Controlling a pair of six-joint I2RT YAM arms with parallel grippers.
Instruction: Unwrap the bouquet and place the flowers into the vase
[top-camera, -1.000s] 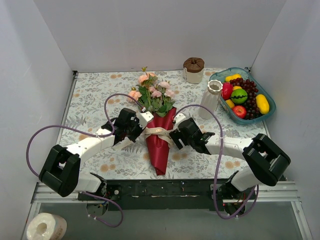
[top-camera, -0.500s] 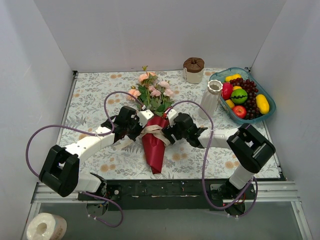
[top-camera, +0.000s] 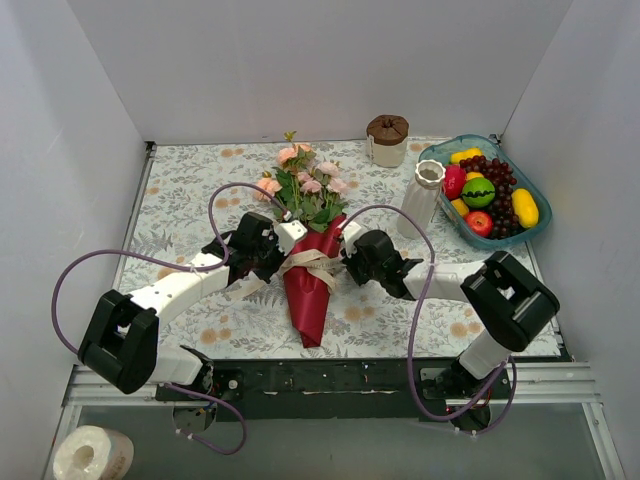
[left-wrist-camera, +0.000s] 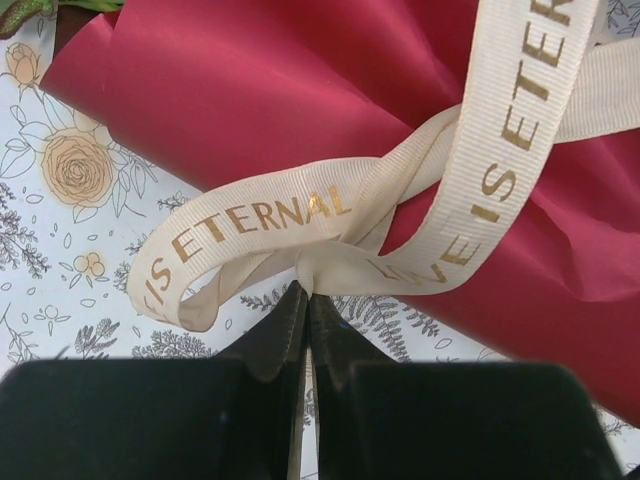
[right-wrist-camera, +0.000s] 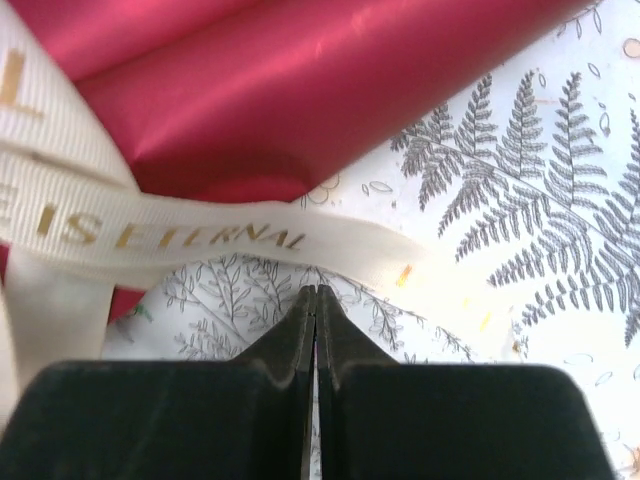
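left pincer (left-wrist-camera: 306, 292) — pinches bouquet ribbon (left-wrist-camera: 250, 225) | right pincer (right-wrist-camera: 316, 292) — closed beside it

The flower-patterned counter (top-camera: 190, 190) carries the bouquet (top-camera: 312, 285) lying mid-front, the vase (top-camera: 420, 200) upright at right, a jar (top-camera: 387, 140) behind, and a fruit tray (top-camera: 497, 241) far right.

- Overhead view: bright, even light from above, white walls (top-camera: 300, 60) glowing, only faint, soft-edged shadows lying on the table (top-camera: 190, 190).
- Left wrist view: gold lettering on the ribbon (left-wrist-camera: 250, 215) reads sharp; the left gripper (left-wrist-camera: 305, 295) looks soft up close.
- Right wrist view: pale sheen streaks the red paper (right-wrist-camera: 300, 90), and the ribbon's end washes out white.
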